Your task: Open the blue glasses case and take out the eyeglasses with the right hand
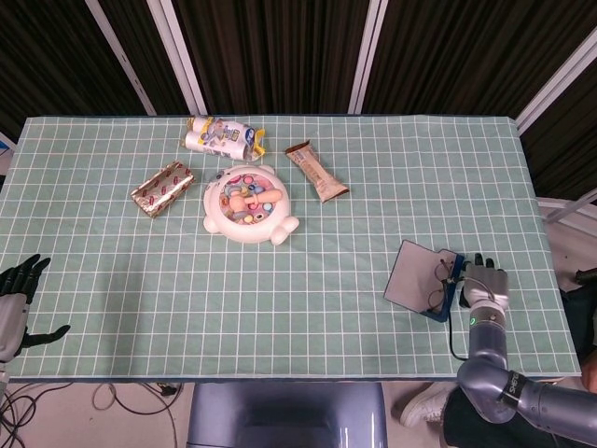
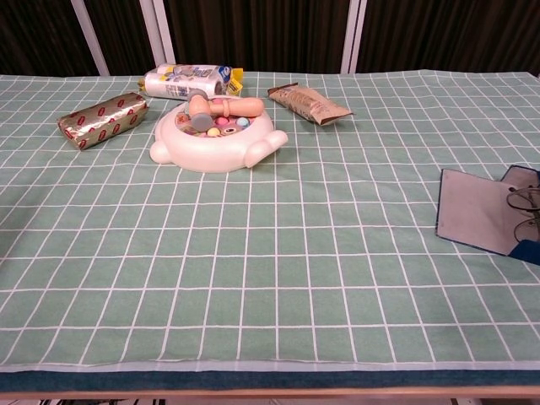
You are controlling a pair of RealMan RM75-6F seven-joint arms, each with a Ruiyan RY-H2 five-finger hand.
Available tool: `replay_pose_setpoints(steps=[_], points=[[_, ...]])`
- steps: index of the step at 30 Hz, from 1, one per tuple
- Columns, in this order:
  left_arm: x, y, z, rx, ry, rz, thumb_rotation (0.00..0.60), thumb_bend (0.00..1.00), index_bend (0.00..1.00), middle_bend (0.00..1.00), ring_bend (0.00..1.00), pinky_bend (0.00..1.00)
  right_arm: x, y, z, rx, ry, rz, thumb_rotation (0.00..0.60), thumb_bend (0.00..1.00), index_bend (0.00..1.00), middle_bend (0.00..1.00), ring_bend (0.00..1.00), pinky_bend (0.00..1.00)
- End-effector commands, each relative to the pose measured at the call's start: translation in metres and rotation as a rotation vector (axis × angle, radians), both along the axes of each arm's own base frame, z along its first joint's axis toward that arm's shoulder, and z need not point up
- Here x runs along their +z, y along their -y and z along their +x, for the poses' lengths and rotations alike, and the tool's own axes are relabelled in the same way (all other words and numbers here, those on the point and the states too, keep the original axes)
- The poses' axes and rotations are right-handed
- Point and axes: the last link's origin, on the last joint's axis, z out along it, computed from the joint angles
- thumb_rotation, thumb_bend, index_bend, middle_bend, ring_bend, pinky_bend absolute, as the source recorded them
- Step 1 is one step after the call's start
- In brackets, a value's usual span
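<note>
Blue glasses case (image 1: 424,280) lies open at counter's right edge, eyeglasses (image 1: 440,284) inside | right hand (image 1: 483,283) beside it, fingers apart, empty; left hand (image 1: 16,301) spread, idle | risk: thin frame may slip or case slide | green checked cloth (image 1: 373,215), dark curtains behind
</note>
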Motion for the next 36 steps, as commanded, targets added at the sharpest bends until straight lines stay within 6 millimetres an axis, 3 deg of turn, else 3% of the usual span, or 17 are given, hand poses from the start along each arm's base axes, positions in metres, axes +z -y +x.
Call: replay_pose_setpoints(steps=[1, 18, 29, 36], points=[[0.000, 0.000, 0.000, 0.000, 0.000, 0.000, 0.600, 0.06, 0.00, 0.00, 0.00, 0.00, -0.004, -0.001, 0.007, 0.027, 0.028, 0.001, 0.600, 0.72, 0.23, 0.00, 0.00, 0.20], [0.001, 0.000, 0.000, 0.003, 0.006, 0.001, 0.600, 0.06, 0.00, 0.00, 0.00, 0.00, -0.038, -0.004, 0.051, 0.147, 0.125, 0.073, 0.600, 0.72, 0.23, 0.00, 0.00, 0.20], [0.001, 0.000, -0.001, 0.002, 0.007, 0.001, 0.600, 0.06, 0.00, 0.00, 0.00, 0.00, -0.057, -0.023, 0.081, 0.233, 0.184, 0.149, 0.600, 0.73, 0.23, 0.00, 0.00, 0.20], [0.001, -0.001, -0.001, 0.005, 0.009, 0.002, 0.600, 0.06, 0.00, 0.00, 0.00, 0.00, -0.067, -0.036, 0.089, 0.254, 0.200, 0.202, 0.600, 0.73, 0.23, 0.00, 0.00, 0.20]])
